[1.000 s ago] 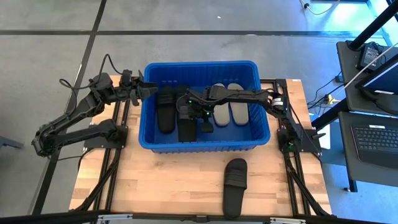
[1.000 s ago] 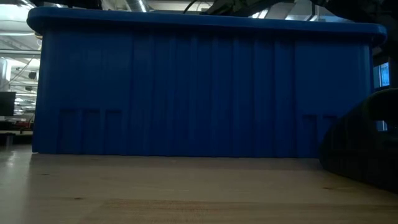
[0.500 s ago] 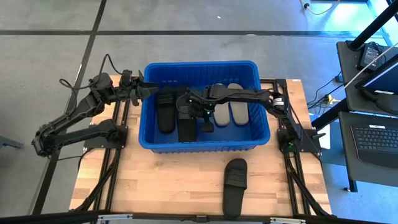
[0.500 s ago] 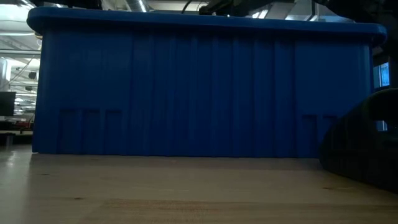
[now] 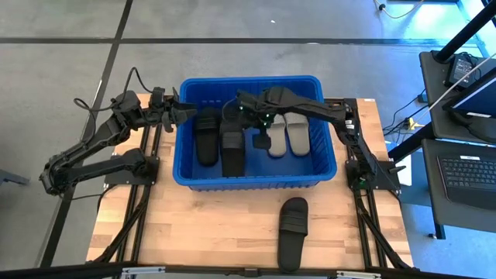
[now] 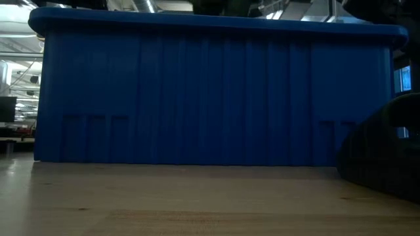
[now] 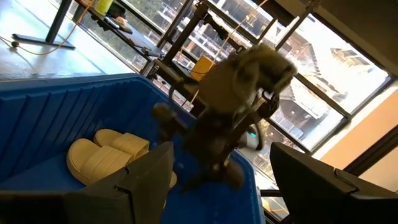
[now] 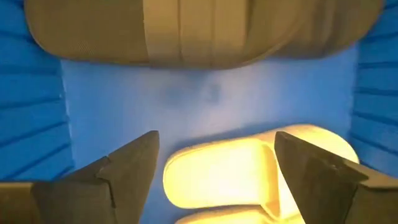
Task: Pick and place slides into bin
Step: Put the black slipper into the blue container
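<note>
From above, the right tool (image 5: 242, 108) hangs wide and empty over the bin (image 5: 256, 180); one black slide (image 5: 293, 230) waits on the worktop (image 5: 194, 232). Left tool (image 5: 186, 113), wide, idles. Right wrist: grey slides (image 8: 230, 177) below. Lift clear of the rim first.

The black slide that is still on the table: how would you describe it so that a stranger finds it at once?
Start at the blue bin on the wooden table. On the bare wood in front of its long wall lies one black slide. It is the only slide outside the bin; the other black and pale ones lie inside.
</note>
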Controlling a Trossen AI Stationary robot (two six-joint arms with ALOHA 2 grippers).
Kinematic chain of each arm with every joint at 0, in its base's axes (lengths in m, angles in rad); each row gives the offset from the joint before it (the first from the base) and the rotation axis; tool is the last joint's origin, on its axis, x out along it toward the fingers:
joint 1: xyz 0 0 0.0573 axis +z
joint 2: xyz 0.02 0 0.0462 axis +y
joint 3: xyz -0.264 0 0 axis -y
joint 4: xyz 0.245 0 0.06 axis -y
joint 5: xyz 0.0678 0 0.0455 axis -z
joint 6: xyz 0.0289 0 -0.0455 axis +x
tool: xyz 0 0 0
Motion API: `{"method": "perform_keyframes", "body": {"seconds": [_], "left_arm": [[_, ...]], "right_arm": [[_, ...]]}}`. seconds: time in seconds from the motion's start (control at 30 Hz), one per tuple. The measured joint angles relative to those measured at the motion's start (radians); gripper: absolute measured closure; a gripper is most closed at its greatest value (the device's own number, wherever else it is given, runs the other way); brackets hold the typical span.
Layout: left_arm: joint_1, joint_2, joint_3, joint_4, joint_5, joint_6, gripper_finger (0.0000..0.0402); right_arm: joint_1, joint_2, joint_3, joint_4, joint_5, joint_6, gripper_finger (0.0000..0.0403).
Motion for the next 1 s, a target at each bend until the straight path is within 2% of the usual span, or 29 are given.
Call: {"method": "perform_keyframes", "body": {"seconds": [0.13, 0.23, 0.57, 0.7, 0.87, 1.0], "left_arm": [[0.000, 0.000, 0.000, 0.000, 0.029, 0.001, 0.0140], [0.000, -0.005, 0.000, 0.000, 0.067, 0.032, 0.0140], [-0.038, -0.096, 0.000, 0.042, 0.061, 0.210, 0.0140], [-0.062, -0.139, 0.000, 0.042, 0.071, 0.253, 0.0140], [-0.091, -0.176, 0.000, 0.041, 0.074, 0.262, 0.0140], [-0.116, -0.185, 0.000, 0.032, 0.128, 0.263, 0.0140]], "right_arm": [[-0.012, -0.013, 0.120, -0.049, 0.000, 0.045, 0.0083], [-0.017, -0.107, 0.063, 0.020, 0.008, 0.085, 0.0083], [0.024, -0.412, -0.065, 0.107, 0.136, 0.246, 0.0083], [0.087, -0.558, -0.206, 0.151, 0.235, 0.342, 0.0083], [0.191, -0.776, -0.460, 0.235, 0.409, 0.479, 0.0083], [0.296, -0.957, -0.654, 0.287, 0.534, 0.612, 0.0083]]}}
